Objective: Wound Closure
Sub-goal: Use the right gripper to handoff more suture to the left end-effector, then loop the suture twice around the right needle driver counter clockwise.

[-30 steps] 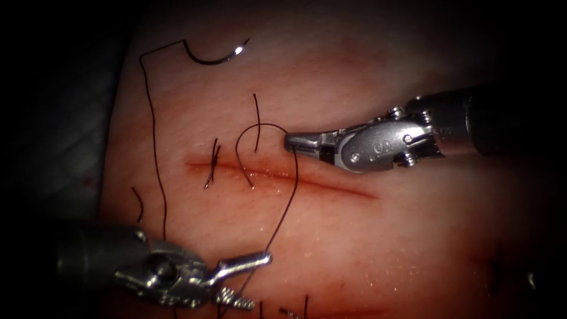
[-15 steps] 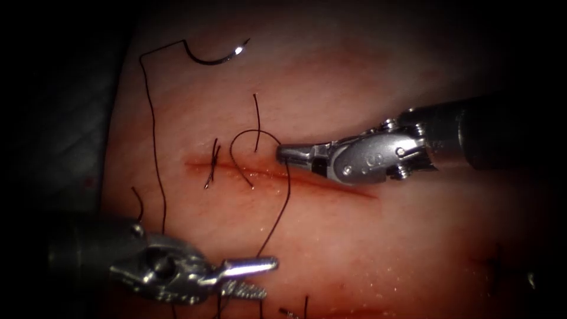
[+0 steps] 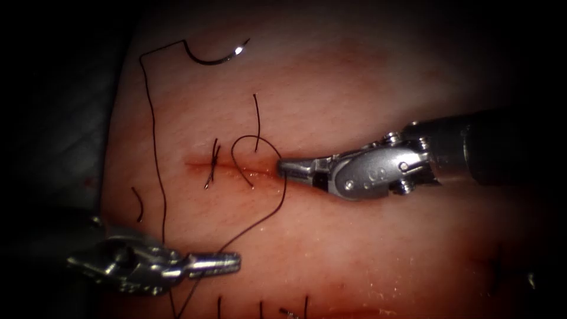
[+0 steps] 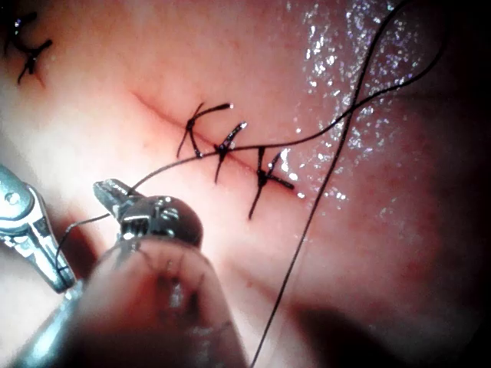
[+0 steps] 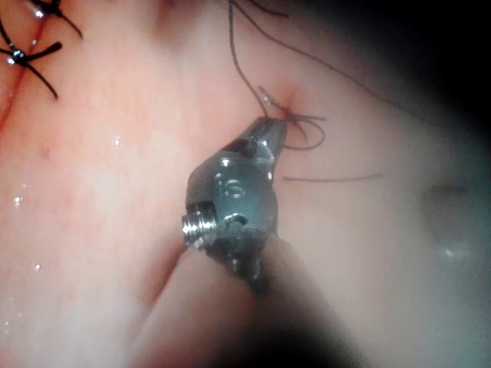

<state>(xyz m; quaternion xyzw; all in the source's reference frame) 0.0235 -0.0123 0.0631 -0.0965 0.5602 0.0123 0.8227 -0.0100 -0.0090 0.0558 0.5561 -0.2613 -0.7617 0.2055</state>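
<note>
Steel jaws of the right tool (image 3: 283, 167) are clamping the thread (image 3: 269, 210) at the cut (image 3: 260, 172), and have been sinking toward it as the loop shrinks. Near and left, the left tool (image 3: 227, 261) is holding the same strand with closed jaws, drawing leftward: slack thread is being pulled across. Far left, the needle (image 3: 215, 56) is lying free on the tissue (image 3: 366, 248), glinting, with dark thread trailing.

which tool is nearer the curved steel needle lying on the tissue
Right. The right tool sits at the cut, below the curved steel needle; the left tool lies farther down, near the tissue's lower edge.
</note>
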